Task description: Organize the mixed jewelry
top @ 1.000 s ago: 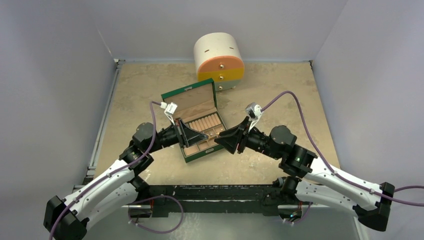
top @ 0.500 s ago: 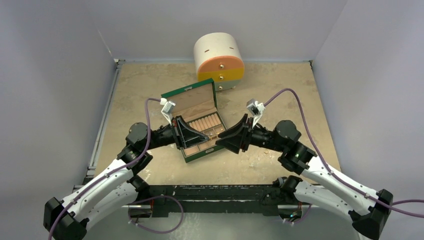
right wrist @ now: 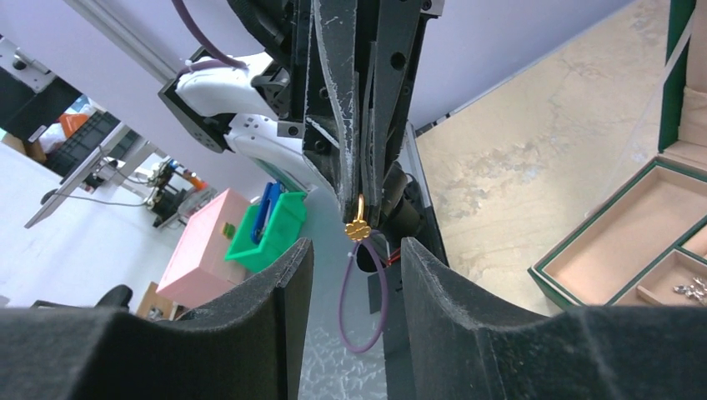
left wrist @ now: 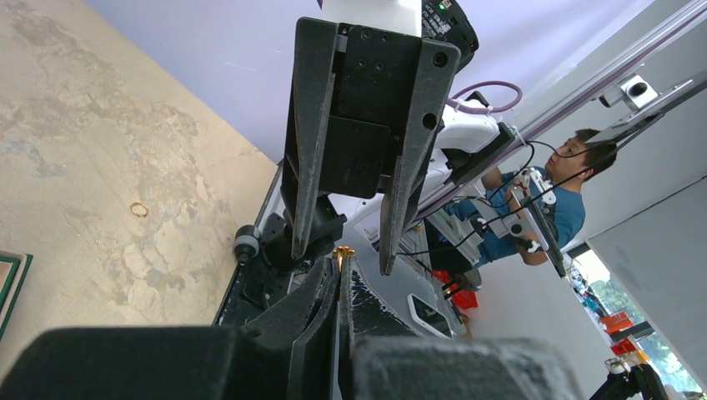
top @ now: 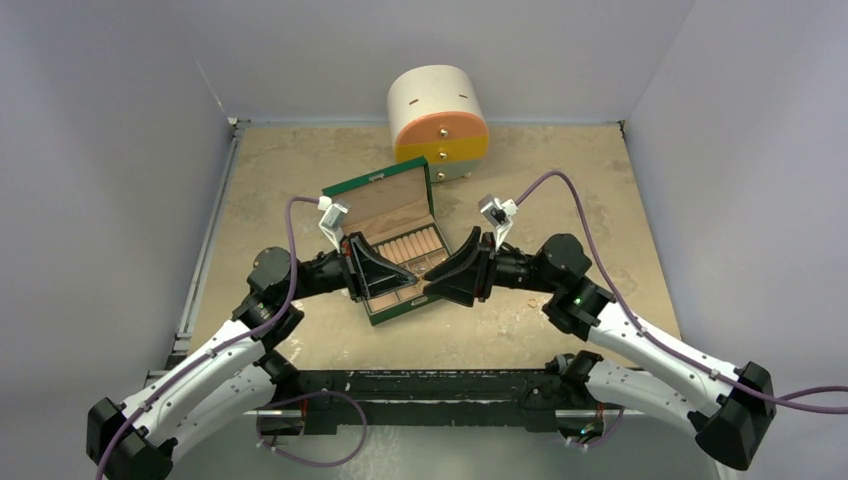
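My left gripper (top: 410, 272) is shut on a tiny gold clover-shaped piece (left wrist: 342, 250), held at the very tips above the open green box (top: 398, 312). My right gripper (top: 432, 280) is open and faces it tip to tip. In the right wrist view the gold piece (right wrist: 358, 229) hangs from the left fingers (right wrist: 367, 100) just above the gap of my right gripper (right wrist: 354, 254). In the left wrist view the right fingers (left wrist: 310, 167) stand either side of the piece. A gold ring (left wrist: 138, 210) lies on the table. Small silvery pieces (right wrist: 690, 289) lie in a box compartment.
The green box has a raised lid (top: 375, 195) and a row of tan ring rolls (top: 410, 245). A round white cabinet (top: 438, 120) with orange and yellow drawers stands at the back. Grey walls enclose the table on three sides.
My right arm has swung left and its wrist has risen, bringing the open jaws closer around the left gripper's tips. The left gripper has stayed shut on the gold piece, shifting slightly.
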You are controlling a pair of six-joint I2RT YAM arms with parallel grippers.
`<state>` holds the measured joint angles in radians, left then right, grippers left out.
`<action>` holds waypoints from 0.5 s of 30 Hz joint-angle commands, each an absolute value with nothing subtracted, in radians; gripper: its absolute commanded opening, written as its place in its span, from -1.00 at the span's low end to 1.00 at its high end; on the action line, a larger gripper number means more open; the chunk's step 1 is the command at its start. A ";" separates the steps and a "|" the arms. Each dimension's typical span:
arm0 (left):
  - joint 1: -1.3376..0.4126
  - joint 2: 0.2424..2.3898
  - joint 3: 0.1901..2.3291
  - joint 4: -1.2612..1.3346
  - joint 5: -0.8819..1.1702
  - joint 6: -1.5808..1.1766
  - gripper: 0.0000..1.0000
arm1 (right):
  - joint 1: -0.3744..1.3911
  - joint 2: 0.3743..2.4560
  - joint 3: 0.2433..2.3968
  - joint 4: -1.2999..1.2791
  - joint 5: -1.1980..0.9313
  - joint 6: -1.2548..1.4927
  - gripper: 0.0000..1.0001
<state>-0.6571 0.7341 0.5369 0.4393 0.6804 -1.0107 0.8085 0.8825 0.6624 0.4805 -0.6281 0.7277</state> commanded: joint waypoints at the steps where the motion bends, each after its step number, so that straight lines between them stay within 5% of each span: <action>1: -0.659 0.721 0.577 0.465 0.689 -0.995 -1.00 | 0.805 0.890 0.680 0.583 -0.674 0.753 -0.10; 15: -0.659 0.722 0.573 0.455 0.688 -0.988 -1.00 | 0.805 0.926 0.701 0.602 -0.668 0.758 -0.23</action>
